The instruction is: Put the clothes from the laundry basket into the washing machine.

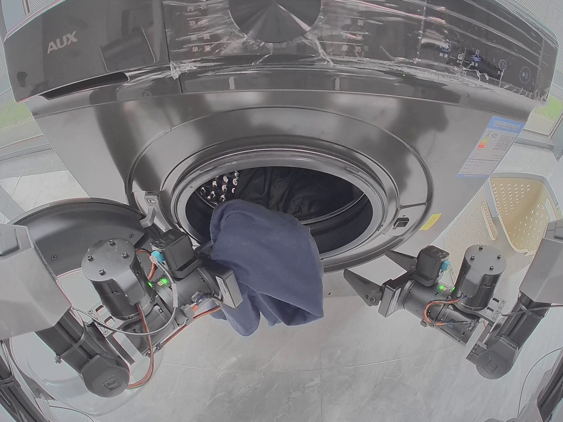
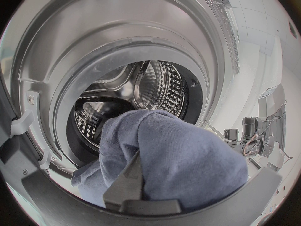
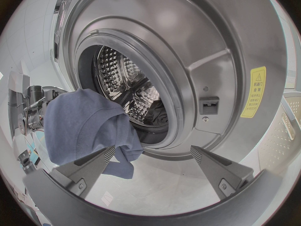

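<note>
One large grey washing machine (image 1: 281,118) fills the scene, its round door (image 1: 76,230) swung open on the robot's left. To the right of the machine stands a cream perforated laundry basket (image 1: 522,212). A navy garment (image 1: 270,259) hangs at the lower left of the drum opening, its top at the rim and the rest drooping outside toward the floor. The left gripper (image 2: 150,156) is clamped on this cloth, which drapes over it. Dark clothing (image 1: 305,191) lies inside the drum. The right gripper (image 3: 150,149) is low in front of the opening's right side, jaws apart and empty.
</note>
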Robot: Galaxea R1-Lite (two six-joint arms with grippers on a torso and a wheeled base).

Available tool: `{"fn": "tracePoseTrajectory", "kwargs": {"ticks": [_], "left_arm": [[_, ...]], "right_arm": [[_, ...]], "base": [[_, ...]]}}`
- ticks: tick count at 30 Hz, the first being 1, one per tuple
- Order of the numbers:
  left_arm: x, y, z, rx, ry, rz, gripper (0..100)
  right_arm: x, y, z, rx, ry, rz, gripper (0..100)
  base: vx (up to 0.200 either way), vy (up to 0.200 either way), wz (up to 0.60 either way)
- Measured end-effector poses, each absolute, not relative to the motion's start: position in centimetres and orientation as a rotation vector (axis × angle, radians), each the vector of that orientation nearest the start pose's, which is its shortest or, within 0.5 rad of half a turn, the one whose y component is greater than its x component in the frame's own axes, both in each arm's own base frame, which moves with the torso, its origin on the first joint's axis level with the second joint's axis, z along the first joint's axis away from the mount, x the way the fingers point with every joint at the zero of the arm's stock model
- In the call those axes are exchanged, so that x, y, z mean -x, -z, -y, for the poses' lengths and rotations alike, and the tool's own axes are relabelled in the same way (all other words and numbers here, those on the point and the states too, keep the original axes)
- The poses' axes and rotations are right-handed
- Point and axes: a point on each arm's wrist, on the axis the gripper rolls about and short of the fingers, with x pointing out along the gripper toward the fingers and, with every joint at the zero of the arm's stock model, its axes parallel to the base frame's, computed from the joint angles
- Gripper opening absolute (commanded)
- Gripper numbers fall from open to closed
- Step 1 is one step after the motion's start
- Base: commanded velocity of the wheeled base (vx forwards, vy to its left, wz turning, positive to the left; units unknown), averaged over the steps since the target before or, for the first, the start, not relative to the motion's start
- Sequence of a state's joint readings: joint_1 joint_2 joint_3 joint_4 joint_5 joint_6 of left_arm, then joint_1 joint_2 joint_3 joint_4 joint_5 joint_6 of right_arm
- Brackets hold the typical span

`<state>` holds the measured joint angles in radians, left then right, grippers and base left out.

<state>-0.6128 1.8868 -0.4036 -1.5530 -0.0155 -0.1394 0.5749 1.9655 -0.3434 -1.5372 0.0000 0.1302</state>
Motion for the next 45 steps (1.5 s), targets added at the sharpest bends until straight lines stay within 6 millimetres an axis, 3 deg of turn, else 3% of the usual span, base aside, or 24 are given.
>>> {"fn": "tracePoseTrajectory", "kwargs": {"ticks": [11,19,29,34,45], "left_arm": [[-23.3,-12.5,16.8,0.164,0.643,0.021,0],[-23.1,-12.7,18.1,0.168,0.684,0.035,0],[-24.3,-13.4,19.3,0.18,0.699,0.085,0],[-25.5,-12.6,20.0,0.149,0.694,0.09,0],[-30.4,-11.8,22.1,0.179,0.656,0.154,0]], "right_arm": [[-22.7,-9.0,-16.6,-0.13,-0.586,-0.132,100],[-22.5,-9.1,-16.7,-0.132,-0.59,-0.13,100],[-22.2,-9.4,-16.4,-0.132,-0.589,-0.124,100],[-22.2,-9.5,-16.3,-0.132,-0.587,-0.119,100],[-22.3,-9.5,-16.2,-0.133,-0.586,-0.122,100]], "base": [[0.0,0.0,0.0],[0.0,0.0,0.0],[0.0,0.0,0.0],[0.0,0.0,0.0],[0.0,0.0,0.0]]}}
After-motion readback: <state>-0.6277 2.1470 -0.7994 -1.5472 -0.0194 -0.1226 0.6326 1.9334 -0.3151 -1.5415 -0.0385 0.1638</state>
